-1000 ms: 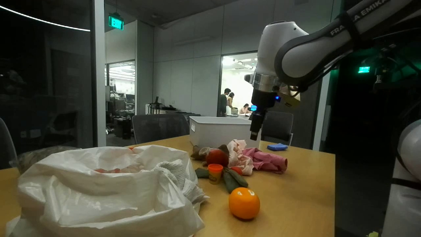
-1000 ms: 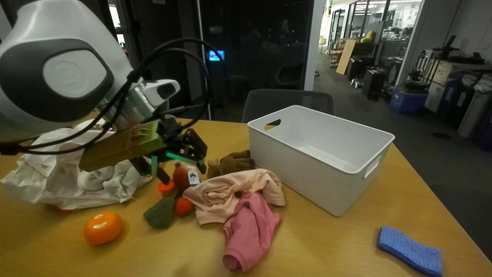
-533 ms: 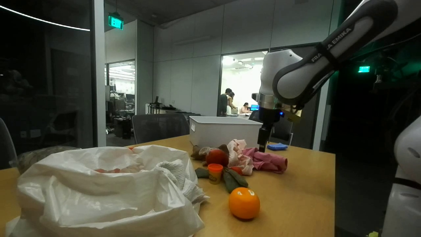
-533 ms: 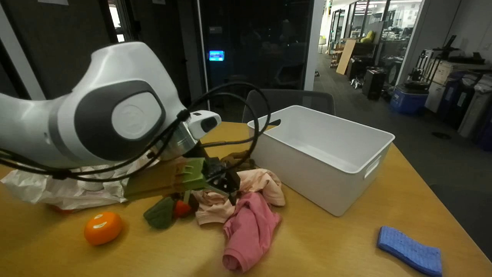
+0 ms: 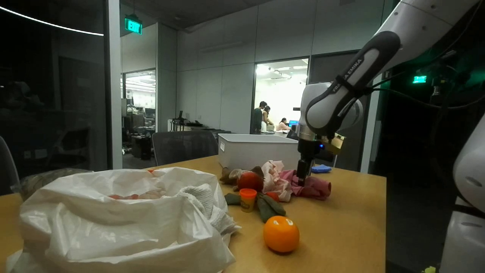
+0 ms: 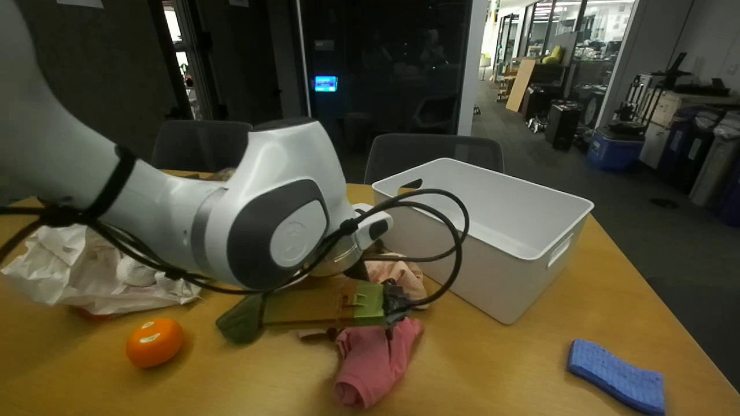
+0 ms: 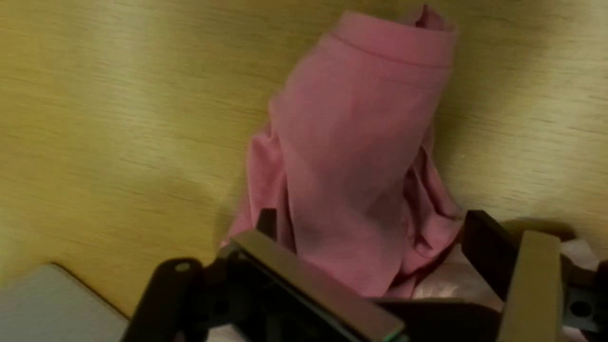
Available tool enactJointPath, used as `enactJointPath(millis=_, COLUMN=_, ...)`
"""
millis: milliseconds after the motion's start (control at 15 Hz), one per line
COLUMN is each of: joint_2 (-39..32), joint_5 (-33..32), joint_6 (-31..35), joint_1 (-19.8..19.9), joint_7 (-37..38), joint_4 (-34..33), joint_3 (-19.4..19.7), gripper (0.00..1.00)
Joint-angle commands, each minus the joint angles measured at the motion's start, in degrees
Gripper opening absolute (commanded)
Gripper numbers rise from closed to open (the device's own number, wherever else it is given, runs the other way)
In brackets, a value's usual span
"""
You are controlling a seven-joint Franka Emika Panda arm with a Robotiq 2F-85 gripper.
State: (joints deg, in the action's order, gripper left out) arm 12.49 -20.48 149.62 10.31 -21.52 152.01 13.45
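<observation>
From left to right in the wrist view, what looks like a corner of the box (image 7: 66, 304) comes before all else, at 8 o'clock from the gripper (image 7: 373, 222) and apart from it. Next is the 9 o'clock finger, its tip overlapping an edge of the pink cloth (image 7: 354, 142) as the camera sees it. The pink cloth lies straight below and ahead of the gripper and fills most of the gap. Its long axis runs from 6 o'clock, where it passes out of sight beneath the gripper, to a narrow hemmed end just past 12, so it crosses the line between the fingertips nearly square. The fingers stand wide apart and nothing is gripped; whether a tip touches the pink cloth cannot be told. The 3 o'clock finger sits at the far edge, with the peach cloth (image 7: 455, 280) showing around it toward 4. In an exterior view, again from left to right and reckoned from the fingertips, the bag (image 5: 125, 227) lies between 8 and 9 o'clock, well apart; the tub (image 5: 247, 201) is at 8; the box stands at 10, behind the peach cloth; the orange (image 5: 281, 235) is near 7. The pink cloth then rests on the table (image 5: 352, 216) right at the fingertips, just beside the peach cloth, its hemmed end pointing between 3 and 4. The sponge (image 5: 321, 169) comes last, near 2 o'clock.
</observation>
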Motion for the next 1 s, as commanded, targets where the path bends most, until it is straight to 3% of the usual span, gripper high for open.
enactJointPath(millis=0, joint_2=-7.17, joint_5=8.14, joint_6=1.22, joint_1=-1.48, joint_7=-7.93, joint_4=-4.13, joint_3=1.95, gripper=1.00)
enactJointPath(millis=67, joint_2=-8.12, joint_5=10.51, joint_6=0.49, joint_1=-1.49, joint_7=-9.78, joint_4=-4.68, joint_3=1.86, gripper=0.75)
enactJointPath(millis=133, joint_2=-8.66, joint_5=12.61, joint_6=0.25, joint_1=-1.41, joint_7=-11.75, joint_4=-4.86, joint_3=1.62, gripper=0.74)
enactJointPath(millis=333, joint_2=-8.64, joint_5=16.43, joint_6=-0.68, joint_1=-0.84, joint_7=-15.63, joint_4=-4.90, joint_3=0.75, gripper=0.51)
enactJointPath(millis=667, joint_2=-2.24, joint_5=11.15, joint_6=0.16, joint_1=-0.16, joint_7=-12.00, joint_4=-1.92, joint_3=-0.23, gripper=0.13)
enactJointPath(millis=800, joint_2=1.42, joint_5=8.18, joint_6=1.38, joint_1=-0.05, joint_7=-10.53, joint_4=0.06, joint_3=-0.79, gripper=0.03)
enactJointPath(millis=933, joint_2=5.25, joint_5=5.70, joint_6=2.04, joint_1=-0.11, joint_7=-9.07, joint_4=1.80, joint_3=-1.37, gripper=0.04)
